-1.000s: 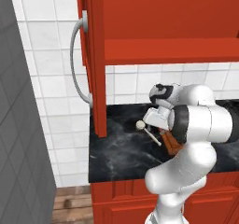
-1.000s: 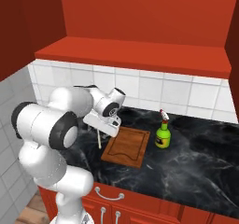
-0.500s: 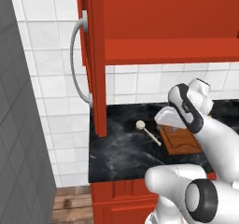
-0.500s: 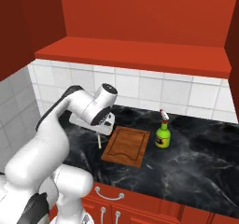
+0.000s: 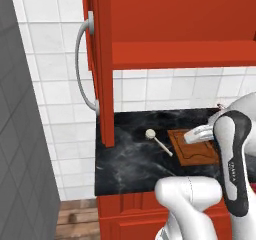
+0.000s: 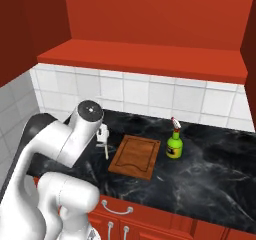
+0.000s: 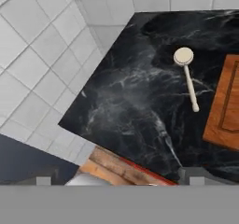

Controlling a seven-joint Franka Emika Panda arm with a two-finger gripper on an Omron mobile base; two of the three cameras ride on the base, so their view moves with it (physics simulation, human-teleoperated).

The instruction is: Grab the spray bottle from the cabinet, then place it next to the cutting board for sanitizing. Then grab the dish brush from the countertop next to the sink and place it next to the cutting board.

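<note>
Counting the items on the black marble-look desk (image 6: 210,169) with white veining: one flat rectangular brown wooden cutting board (image 6: 135,157) with a groove near its edge; one small green spray bottle (image 6: 174,144) with yellow label band and white-and-red trigger head; one dish brush (image 5: 157,140) with a round cream-white bristle head and thin pale straight handle.

Cutting board: centre of the right base view, lying flat.

Spray bottle: one, upright, just right of the board in the right base view, apart from it.

Dish brush: one, lying flat at the centre of the left base view, head toward the upper left, handle tip near the board's left edge. In the hand view it sits upper right, beside the board's edge at far right.

Red wall cabinet (image 5: 175,29): one, across the top of the left base view, door swung open, with one long curved grey door handle (image 5: 82,59) at upper left.

End effector (image 6: 103,135): one, left of centre in the right base view, above the brush, fingers spread wide, nothing between them.

White tiled wall (image 6: 150,96): behind the desk.
</note>
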